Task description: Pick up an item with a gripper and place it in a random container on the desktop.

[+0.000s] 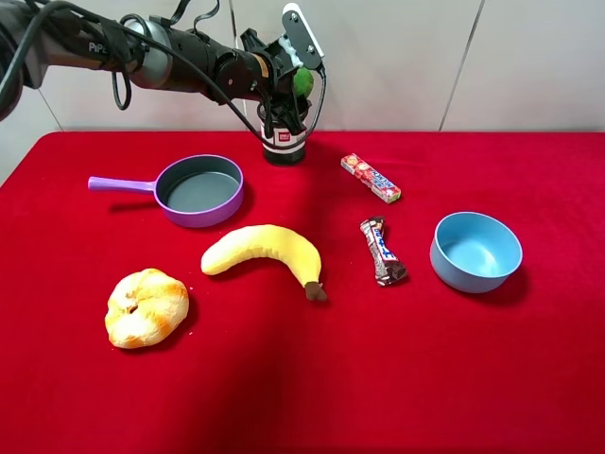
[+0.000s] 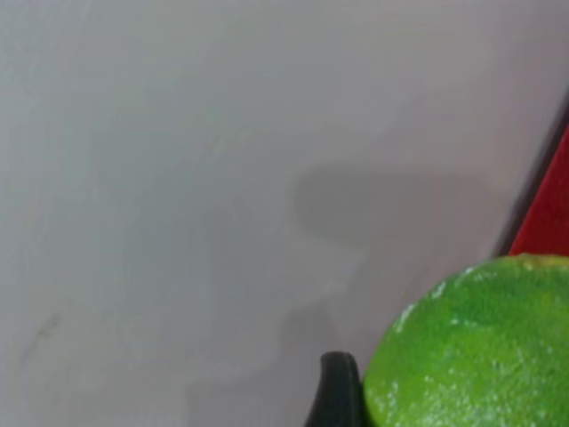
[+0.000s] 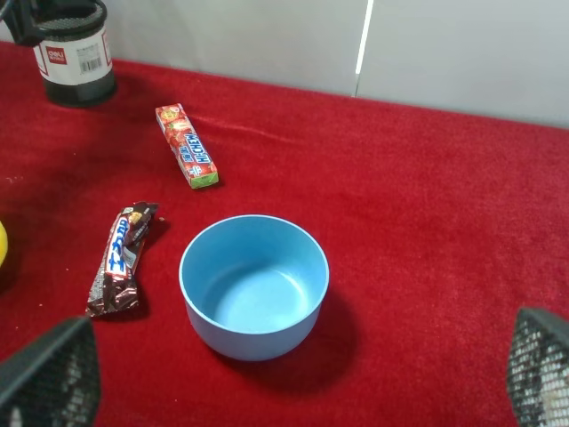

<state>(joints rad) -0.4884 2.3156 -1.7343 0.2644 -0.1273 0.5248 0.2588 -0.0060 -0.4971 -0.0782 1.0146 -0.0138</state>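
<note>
- The red cloth desktop (image 1: pixel 378 378) fills the scene; its near part is bare.
- Right gripper (image 3: pixel 298 382): fingers spread wide, holding nothing, with the light-blue bowl (image 1: pixel 454 270) just ahead of it.
- Nearest things: a croissant (image 1: pixel 146 307) on the left, then a banana (image 1: pixel 265 253) and a chocolate bar (image 1: pixel 382 252) beside the bowl.
- Farther back: a purple-handled pan (image 1: pixel 194 216) and a red candy pack (image 1: pixel 371 178).
- At the far edge, a black mesh cup (image 1: pixel 285 144), its top partly hidden by the left gripper (image 1: pixel 295 99).
- That gripper pinches the lime (image 1: pixel 302 83) in the air over the cup.
- Behind: a pale panelled wall (image 1: pixel 473 57).
</note>
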